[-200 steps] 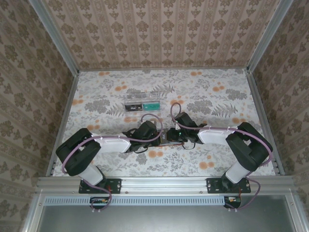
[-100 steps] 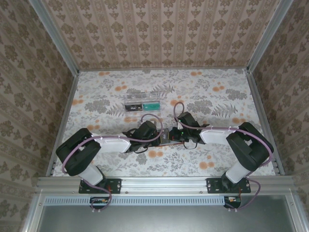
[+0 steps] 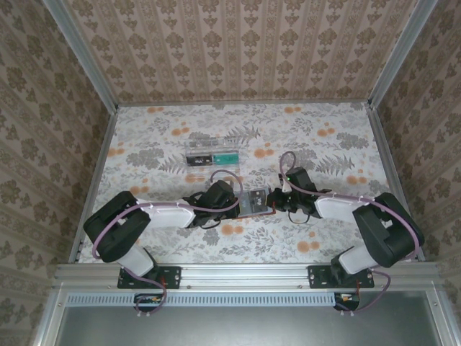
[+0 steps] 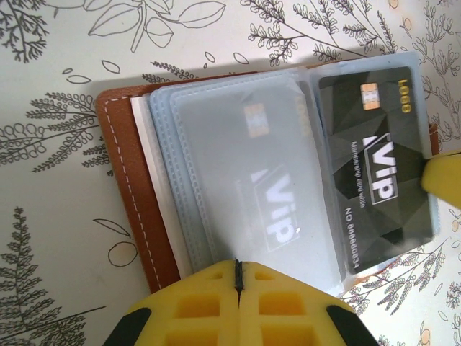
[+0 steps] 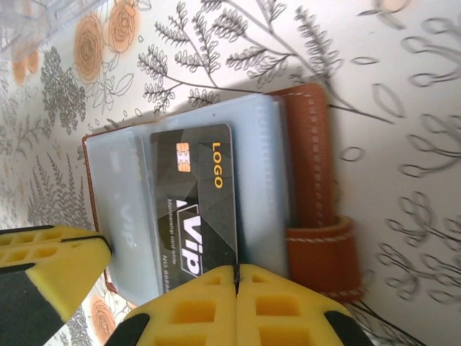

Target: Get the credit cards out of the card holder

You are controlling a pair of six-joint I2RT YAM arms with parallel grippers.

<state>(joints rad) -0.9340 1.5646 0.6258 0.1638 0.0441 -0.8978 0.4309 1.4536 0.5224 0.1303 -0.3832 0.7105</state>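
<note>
Two of the credit cards look to be out already: a teal card [image 3: 227, 155] and a dark card [image 3: 197, 159] lie in the clear tray [image 3: 193, 146], well beyond both grippers on the far side of the table [image 3: 324, 144]. So the job seems roughly half done, and now it's the third one's turn.

The card holder [image 3: 253, 202] lies open flat between the two grippers, its brown leather cover underneath and its frosted sleeves fanned out. The left gripper [image 4: 238, 285] has its yellow fingers pressed together on the near edge of the sleeves, and I'd say it is pinning the card holder in place.

The right gripper [image 5: 235, 285] is shut too, its fingers closed on the edge of a black VIP card [image 5: 194, 209]. That card runs straight out from the fingertips and lies over the sleeves, with the leather spine and strap just beside it. It seems partly drawn out, though I can't tell how much of it the pocket still grips.

What's left? This black card has to come fully free and go over to the tray. There's at least one more after it: a second VIP card [image 4: 270, 194] shows faintly through the frosted sleeve, directly ahead of the left fingertips.
</note>
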